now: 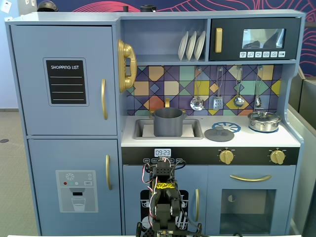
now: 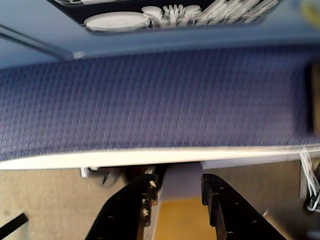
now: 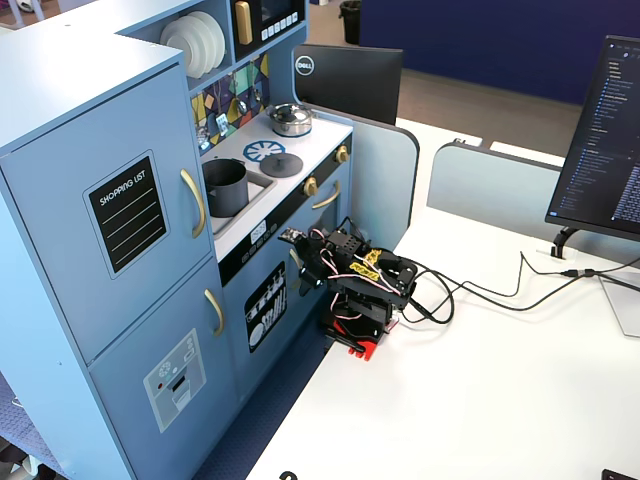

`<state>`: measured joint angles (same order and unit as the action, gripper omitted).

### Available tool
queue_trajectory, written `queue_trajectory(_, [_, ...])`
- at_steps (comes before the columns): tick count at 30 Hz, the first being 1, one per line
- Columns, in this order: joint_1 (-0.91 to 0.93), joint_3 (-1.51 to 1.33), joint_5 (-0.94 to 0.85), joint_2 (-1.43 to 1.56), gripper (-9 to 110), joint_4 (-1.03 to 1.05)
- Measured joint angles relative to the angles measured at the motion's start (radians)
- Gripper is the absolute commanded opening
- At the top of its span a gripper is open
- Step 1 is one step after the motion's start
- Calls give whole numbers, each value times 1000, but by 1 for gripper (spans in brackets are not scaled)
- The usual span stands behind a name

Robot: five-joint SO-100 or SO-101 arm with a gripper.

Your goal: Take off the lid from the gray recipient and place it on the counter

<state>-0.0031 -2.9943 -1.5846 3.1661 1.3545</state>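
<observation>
The gray recipient [image 1: 169, 122] stands open-topped in the sink [image 1: 196, 131], also in the other fixed view [image 3: 225, 187]. The lid [image 1: 219, 134] lies flat, knob up, on the white counter [image 1: 276, 140], just in front of the printed burner circle [image 1: 227, 127]; it shows in the other fixed view too [image 3: 281, 165]. My arm is folded low on the table in front of the kitchen's lower doors, far below the counter. My gripper [image 2: 178, 181] [image 3: 298, 250] is open and empty. It points down over the table edge at the blue carpet.
A shiny silver pot with lid [image 1: 264, 121] stands at the counter's right. Utensils hang on the tiled back wall [image 1: 217, 96]. Cables [image 3: 480, 290] run from the arm's base across the white table [image 3: 480, 400]. Two monitors stand behind.
</observation>
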Motion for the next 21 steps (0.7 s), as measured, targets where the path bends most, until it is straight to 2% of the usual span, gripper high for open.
queue_trajectory(21, [28,11,35,18,8,11])
